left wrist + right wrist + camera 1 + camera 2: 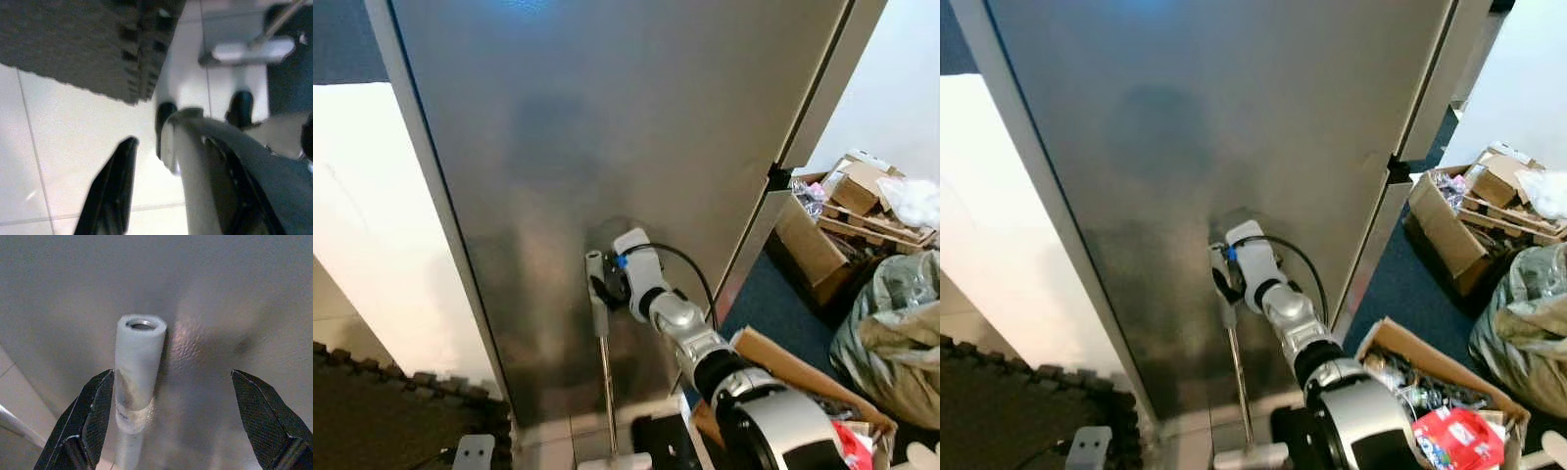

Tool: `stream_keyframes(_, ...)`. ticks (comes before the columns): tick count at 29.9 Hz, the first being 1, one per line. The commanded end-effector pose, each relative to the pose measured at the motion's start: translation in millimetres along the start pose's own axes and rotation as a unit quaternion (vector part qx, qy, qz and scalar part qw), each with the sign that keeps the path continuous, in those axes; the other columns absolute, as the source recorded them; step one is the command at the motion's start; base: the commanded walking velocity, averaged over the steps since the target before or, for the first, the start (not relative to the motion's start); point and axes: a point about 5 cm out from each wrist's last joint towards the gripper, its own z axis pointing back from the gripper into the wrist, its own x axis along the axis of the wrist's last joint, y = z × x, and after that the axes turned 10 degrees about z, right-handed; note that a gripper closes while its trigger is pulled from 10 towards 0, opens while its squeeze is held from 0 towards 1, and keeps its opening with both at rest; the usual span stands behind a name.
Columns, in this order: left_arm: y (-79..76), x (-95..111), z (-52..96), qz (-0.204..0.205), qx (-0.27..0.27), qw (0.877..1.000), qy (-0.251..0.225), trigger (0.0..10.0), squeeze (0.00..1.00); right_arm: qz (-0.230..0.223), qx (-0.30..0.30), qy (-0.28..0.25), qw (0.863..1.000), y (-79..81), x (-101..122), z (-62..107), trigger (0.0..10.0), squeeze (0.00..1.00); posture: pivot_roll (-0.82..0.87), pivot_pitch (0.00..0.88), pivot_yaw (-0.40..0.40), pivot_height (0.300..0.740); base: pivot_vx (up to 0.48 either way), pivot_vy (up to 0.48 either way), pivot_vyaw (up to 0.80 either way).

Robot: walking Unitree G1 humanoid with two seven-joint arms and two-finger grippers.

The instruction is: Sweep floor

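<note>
A: Why is the long metal broom handle with the pale grey plastic grip [597, 294] stood where it is?

B: It is leaned upright against the tall brushed-steel panel [607, 147], presumably so that it could be kept out of the way and reached from standing height. Its head is rested on the floor below, and the grip end is laid against the steel.

A: And how is it being approached?

B: The right gripper [171, 421] is raised to the grip. In the right wrist view its two black fingers are seen spread wide apart, with one finger [93, 416] just beside the handle's top and the other well clear; nothing is clamped yet. The opening is judged to be meant for closing around the grip, so that the broom can be lifted off the panel for sweeping.

A: The left gripper [142, 181]?

B: It is hung low over the floor; its fingers appear parted and nothing is held.

A: What is known of the surface and the room?

B: Pale glossy floor tiles [73, 127] with thin grout lines are shown, partly covered by a dark interlocking foam mat [382, 411]. To the right, a dark blue carpet [783, 313] is laid, and open brown cardboard boxes of clutter [842, 215] are stacked by the white wall, beside a bulging plastic sack [891, 333].
</note>
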Motion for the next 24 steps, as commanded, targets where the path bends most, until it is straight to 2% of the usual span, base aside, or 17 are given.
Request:
stream_keyframes(1, 10.0, -12.1, 4.1, 0.002, 0.009, 1.0, 0.017, 10.0, 0.0, -0.012, -0.002, 0.018, 1.0, 5.2, -5.5, 0.2, 10.0, 0.0, 0.1, 0.169, -0.104, 0.74, 0.0, 0.0, 0.0)
stream_keyframes(8, 21.0, -22.0, 9.4, 0.007, 0.02, 1.0, 0.016, 10.0, 0.0, -0.023, -0.029, 0.019, 0.999, 9.8, -0.9, -2.7, 10.0, 0.0, 0.13, 0.211, -0.106, 0.74, 0.0, 0.0, 0.0)
stream_keyframes(24, 23.8, -20.0, 10.0, 0.015, 0.025, 1.0, 0.001, 10.0, 0.0, -0.033, -0.062, 0.007, 0.997, 9.0, 8.1, -5.7, 10.0, 0.0, 0.15, 0.197, -0.133, 0.74, 0.0, 0.0, 0.0)
